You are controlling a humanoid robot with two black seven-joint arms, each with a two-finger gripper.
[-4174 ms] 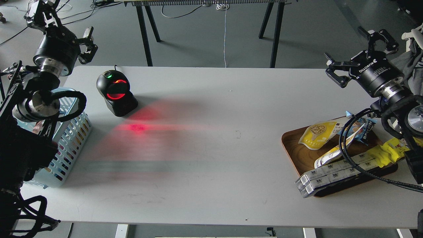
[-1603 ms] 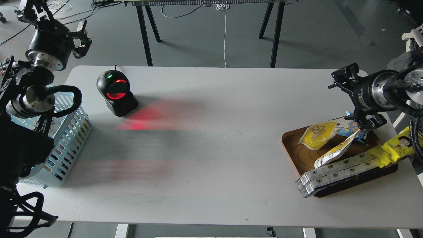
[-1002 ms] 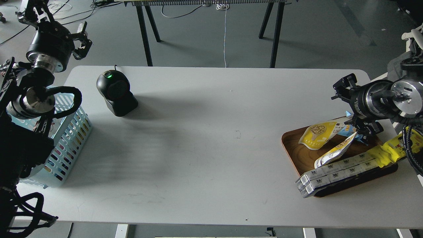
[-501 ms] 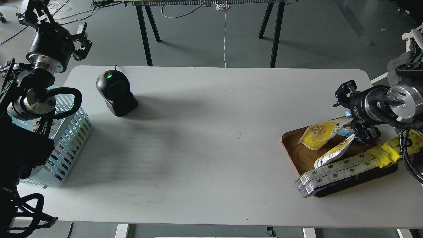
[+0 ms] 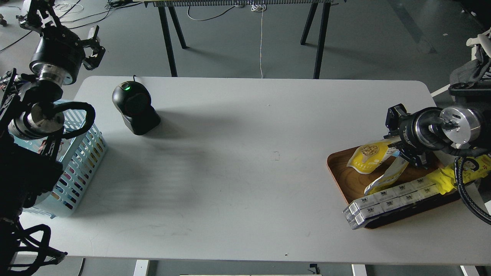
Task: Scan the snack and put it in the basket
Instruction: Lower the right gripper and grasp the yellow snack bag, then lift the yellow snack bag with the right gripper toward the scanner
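The snack (image 5: 367, 156), a yellow-and-white pouch with a round picture of nuts, lies on the brown wooden tray (image 5: 339, 172) at the right. My right gripper (image 5: 399, 138) is closed and points left. It sits low at the pouch's right end, one finger above it and one below; I cannot tell if it touches. The light blue basket (image 5: 82, 153) stands at the table's left edge, partly behind my left arm. My left gripper (image 5: 63, 28) is open and empty, high beyond the table's far left corner.
A black barcode scanner (image 5: 135, 107) with a green light stands at the back left. The tray also holds a second pale pouch (image 5: 386, 175), a row of white boxes (image 5: 385, 201) and a yellow cartoon-face packet (image 5: 462, 168).
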